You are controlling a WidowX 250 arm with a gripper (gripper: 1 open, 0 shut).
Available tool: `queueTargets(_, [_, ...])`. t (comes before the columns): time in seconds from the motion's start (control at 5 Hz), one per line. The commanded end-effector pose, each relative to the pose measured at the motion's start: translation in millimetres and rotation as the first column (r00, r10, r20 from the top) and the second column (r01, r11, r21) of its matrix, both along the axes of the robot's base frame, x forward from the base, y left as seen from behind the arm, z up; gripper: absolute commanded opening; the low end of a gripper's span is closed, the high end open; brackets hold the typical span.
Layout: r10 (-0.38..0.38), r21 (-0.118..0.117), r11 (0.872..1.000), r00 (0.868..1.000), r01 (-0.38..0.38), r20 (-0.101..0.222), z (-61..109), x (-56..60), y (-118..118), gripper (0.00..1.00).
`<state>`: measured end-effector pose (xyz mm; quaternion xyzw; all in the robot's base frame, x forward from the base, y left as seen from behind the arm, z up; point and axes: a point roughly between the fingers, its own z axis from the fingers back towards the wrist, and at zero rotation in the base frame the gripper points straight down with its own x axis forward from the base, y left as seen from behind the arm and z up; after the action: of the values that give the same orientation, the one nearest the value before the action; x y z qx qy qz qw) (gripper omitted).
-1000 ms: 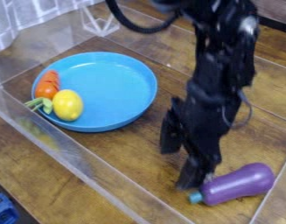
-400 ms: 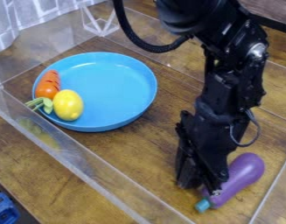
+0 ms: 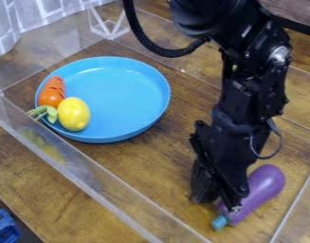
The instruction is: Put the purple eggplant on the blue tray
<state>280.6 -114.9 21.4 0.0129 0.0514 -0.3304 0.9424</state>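
Camera view, nearest first: the purple eggplant (image 3: 256,188) lies on the worktop (image 3: 132,180) at the near right corner, its teal stem end toward the lens and its bulbous end angled up and away. A second ago it lay nearly flat across the picture with the stem to the left. It has since swung round to this steeper slant, most likely nudged as the arm settled over it. The gripper (image 3: 228,201) points straight down at the slimmer half, and its fingers, spread a moment back, have drawn together. It looks to be beside and over the eggplant's stem end, without a grip on it, though the dark fingers hide the contact itself. The eggplant has not left the wood yet. Farther back and to the left, well apart from the arm, sits the blue tray (image 3: 125,85), with a yellow lemon (image 3: 72,114) and an orange carrot (image 3: 51,93) at its left side and most of its floor bare. By my reading the grasp is not made yet. The lift, the carry to the tray and the release remain, and a hold this near the narrow end could let the glossy plastic pivot
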Motion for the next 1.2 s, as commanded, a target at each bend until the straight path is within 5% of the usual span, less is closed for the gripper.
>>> queueTargets(0.0, [-0.011, -0.028, 1.000, 0.998, 0.013, 0.068, 21.7, 10.1, -11, 0.00])
queueTargets(0.2, [-0.021, -0.035, 0.999, 0.997, 0.024, 0.071, 20.9, 12.3, -15, 1.00])
queueTargets(0.8, [-0.033, -0.071, 0.997, 0.996, 0.039, 0.085, 10.8, 15.9, -26, 1.00])
queueTargets(1.0, [-0.036, -0.066, 0.997, 0.996, 0.041, 0.086, 12.3, 16.0, -24, 0.00])
